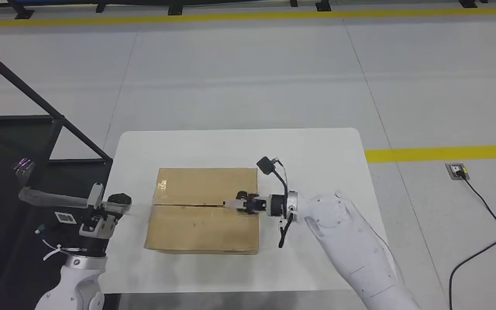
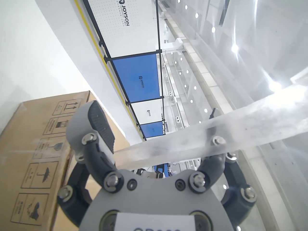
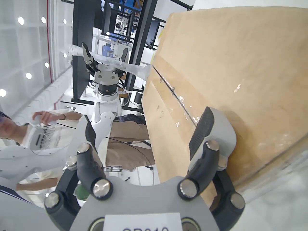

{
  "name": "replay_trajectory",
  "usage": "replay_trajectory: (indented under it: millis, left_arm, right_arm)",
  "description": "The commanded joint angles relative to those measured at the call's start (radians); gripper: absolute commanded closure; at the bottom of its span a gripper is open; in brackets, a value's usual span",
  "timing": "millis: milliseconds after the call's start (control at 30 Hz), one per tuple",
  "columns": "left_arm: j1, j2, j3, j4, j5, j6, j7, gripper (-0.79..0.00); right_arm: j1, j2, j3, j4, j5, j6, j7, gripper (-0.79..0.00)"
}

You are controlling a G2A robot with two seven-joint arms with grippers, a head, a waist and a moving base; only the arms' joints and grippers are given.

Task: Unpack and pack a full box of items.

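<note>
My right jaws stand apart, one finger [image 3: 211, 131] pressed on the box [image 1: 203, 209] at mid-desk [image 1: 325, 155], likely pinning it against the tape [image 2: 252, 118] strung from its seam across the left jaws, also apart.

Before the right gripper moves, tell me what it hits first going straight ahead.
Probably the cardboard box: the right gripper points along its top, one finger by the seam. Beyond it, the peeled tape and left gripper; depth is unclear.

White arms [image 1: 353, 232] carry a grey left hand [image 2: 154, 121] and right hand [image 3: 146, 121], black-padded, with silver screws [image 3: 101, 187].
</note>
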Motion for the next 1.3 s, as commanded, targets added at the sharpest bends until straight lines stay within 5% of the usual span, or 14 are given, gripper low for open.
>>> replay_trajectory:
  millis: [0, 333, 800, 1267]
  left_arm:
    - [0.007, -0.002, -0.003, -0.022, 0.004, 0.004, -0.001, -0.785]
    - [0.021, -0.015, 0.008, -0.097, 0.059, 0.026, 0.020, -0.785]
    - [-0.044, -0.044, 0.139, -0.148, 0.178, 0.140, 0.146, -0.785]
    - [-0.095, -0.070, 0.256, -0.119, 0.311, 0.152, 0.171, -0.785]
  right_arm:
    - [-0.043, 0.010, 0.012, -0.095, -0.038, -0.017, -0.005, -0.785]
    - [-0.271, 0.059, 0.123, -0.393, -0.084, -0.134, -0.046, -0.785]
    - [-0.328, 0.087, 0.160, -0.415, -0.060, -0.117, -0.052, -0.785]
    - [-0.359, 0.108, 0.164, -0.447, -0.064, -0.111, -0.067, -0.785]
